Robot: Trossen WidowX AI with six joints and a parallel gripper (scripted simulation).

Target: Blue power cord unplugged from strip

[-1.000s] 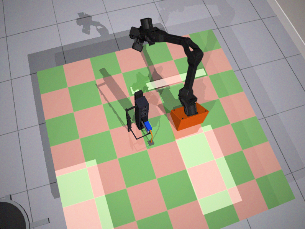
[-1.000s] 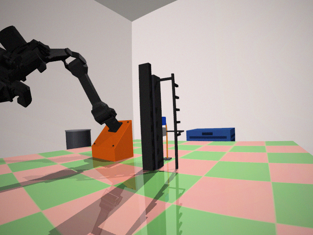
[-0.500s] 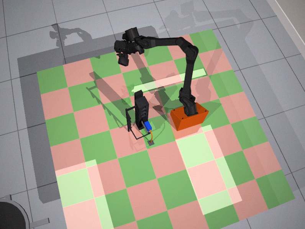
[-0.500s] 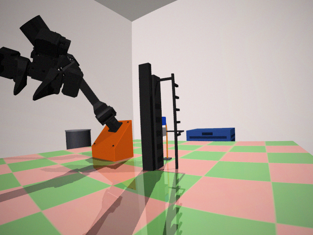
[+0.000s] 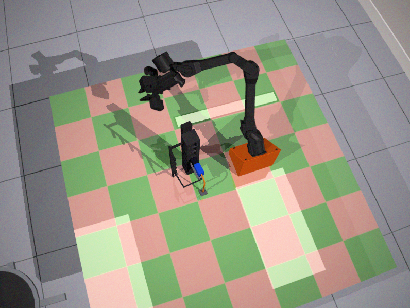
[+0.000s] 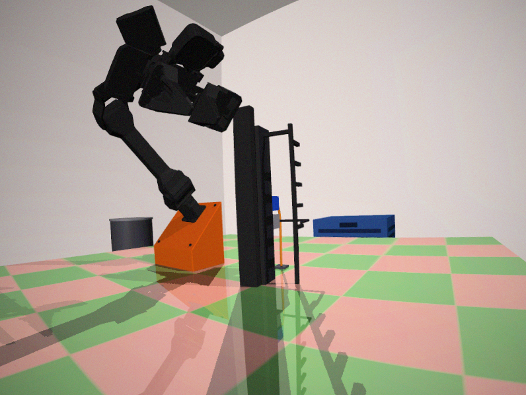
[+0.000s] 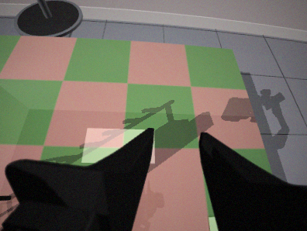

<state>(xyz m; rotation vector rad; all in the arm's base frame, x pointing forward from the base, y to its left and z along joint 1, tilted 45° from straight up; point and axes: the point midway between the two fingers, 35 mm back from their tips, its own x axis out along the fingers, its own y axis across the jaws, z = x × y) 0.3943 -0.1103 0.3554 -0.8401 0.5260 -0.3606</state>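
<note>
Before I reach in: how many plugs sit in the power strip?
1. A blue plug sits about midway up the upright power strip; the sockets above look empty.

Rises from the orange base (image 5: pixel 254 158) on a leaning lower link, bends sharply at the elbow (image 5: pixel 250 67), then runs a long forearm roughly level out to the wrist (image 5: pixel 180 71). Carries the hand (image 7: pixel 176 139) high in the air, tilted downward. Shows two dark tapered fingers partly parted, a plain gap between them, gripping nothing.
</note>
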